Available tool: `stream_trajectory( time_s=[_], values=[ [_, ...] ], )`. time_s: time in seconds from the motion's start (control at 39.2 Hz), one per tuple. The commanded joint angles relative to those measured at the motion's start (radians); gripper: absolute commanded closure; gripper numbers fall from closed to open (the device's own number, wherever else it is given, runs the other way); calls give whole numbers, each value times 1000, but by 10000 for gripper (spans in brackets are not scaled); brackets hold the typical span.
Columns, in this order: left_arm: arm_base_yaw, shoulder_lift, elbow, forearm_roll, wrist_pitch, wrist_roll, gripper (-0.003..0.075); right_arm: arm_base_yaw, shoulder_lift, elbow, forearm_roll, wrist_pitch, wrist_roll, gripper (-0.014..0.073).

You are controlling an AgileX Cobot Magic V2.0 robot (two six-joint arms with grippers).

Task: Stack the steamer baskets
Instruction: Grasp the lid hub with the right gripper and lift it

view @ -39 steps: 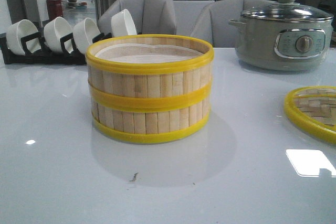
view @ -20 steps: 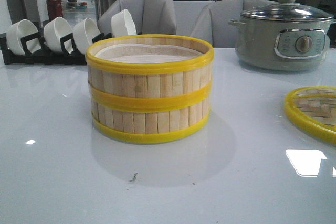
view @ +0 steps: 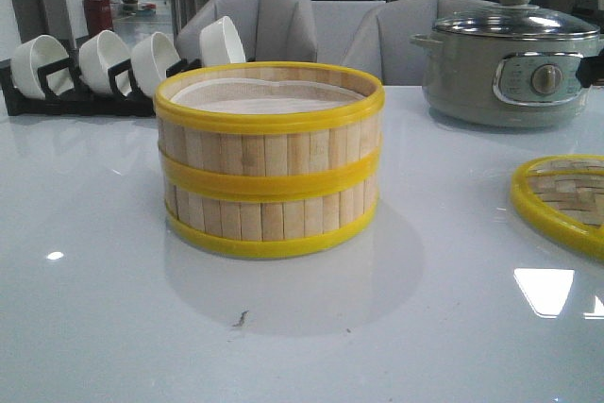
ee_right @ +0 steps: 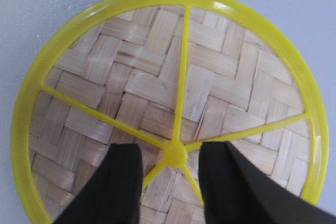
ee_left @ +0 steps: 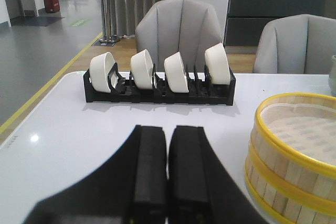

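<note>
Two steamer baskets stand stacked at the table's middle, the upper basket (view: 269, 143) squarely on the lower basket (view: 269, 216); the white liner shows inside the top one. The left wrist view catches the stack (ee_left: 294, 166) to one side. My left gripper (ee_left: 168, 129) hovers over bare table beside the stack, shut with nothing between its fingers. My right gripper (ee_right: 170, 153) is open above the woven bamboo lid (ee_right: 157, 77), a finger on either side of the lid's yellow hub, holding nothing. Part of my right gripper shows at the right edge of the front view.
The lid (view: 562, 197) lies flat at the right edge of the table. A grey-green electric pot (view: 510, 63) stands at the back right. A black rack of white bowls (view: 94, 68) lines the back left, and grey chairs (view: 260, 21) stand behind the table.
The stacked baskets and the lid have not moved. The bright reflection on the table at the lower right has shifted a little, and my right gripper has come further into view at the right edge.
</note>
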Motion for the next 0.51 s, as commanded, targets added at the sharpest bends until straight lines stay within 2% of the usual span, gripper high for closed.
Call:
stream_trajectory(
  time_s=[0.0,0.48],
  values=[
    [1,6,-29,-4,-92,-10,634,-7,-37,-35,-8,-29,-7,215],
    [1,6,-29,-4,-92,-10,634,-7,8,-35,-8,-29,-7,215]
  ],
)
